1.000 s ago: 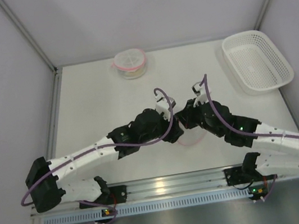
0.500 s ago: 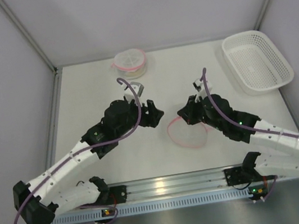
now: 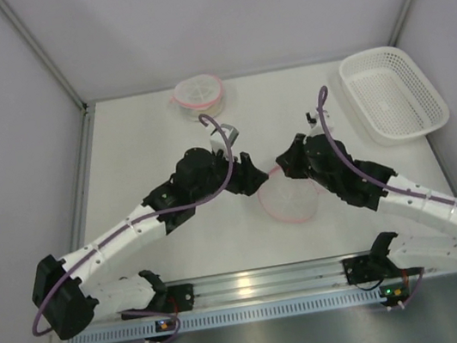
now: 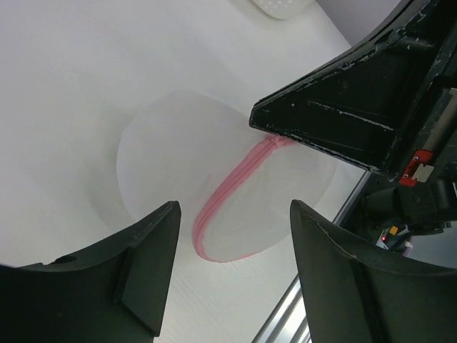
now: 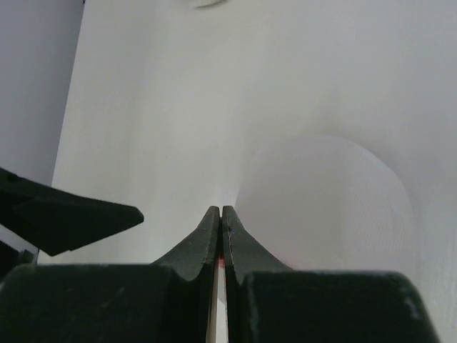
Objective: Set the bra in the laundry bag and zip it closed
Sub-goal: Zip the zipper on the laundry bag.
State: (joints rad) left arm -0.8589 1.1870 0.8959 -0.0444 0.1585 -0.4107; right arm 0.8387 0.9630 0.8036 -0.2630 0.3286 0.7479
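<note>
The laundry bag (image 3: 290, 203) is a flat round white mesh pouch with a pink rim, held up over mid-table; it also shows in the left wrist view (image 4: 178, 153) and the right wrist view (image 5: 335, 200). My right gripper (image 3: 285, 168) (image 5: 221, 209) is shut on the pink rim at the bag's back edge and holds it well above the table. My left gripper (image 3: 252, 178) (image 4: 232, 211) hovers open just left of the bag, with nothing between its fingers. A round see-through container with a pink-rimmed lid rests at the back of the table.
A white slatted basket (image 3: 387, 51) stands at the back right. Grey walls close in the table on three sides. A metal rail carrying the arm bases (image 3: 255, 285) runs along the near edge.
The left arm pulled back to the left from the bag, then swung in towards it again with its jaws wider. The right gripper stayed shut on the rim, and the bag now hangs spread out.
</note>
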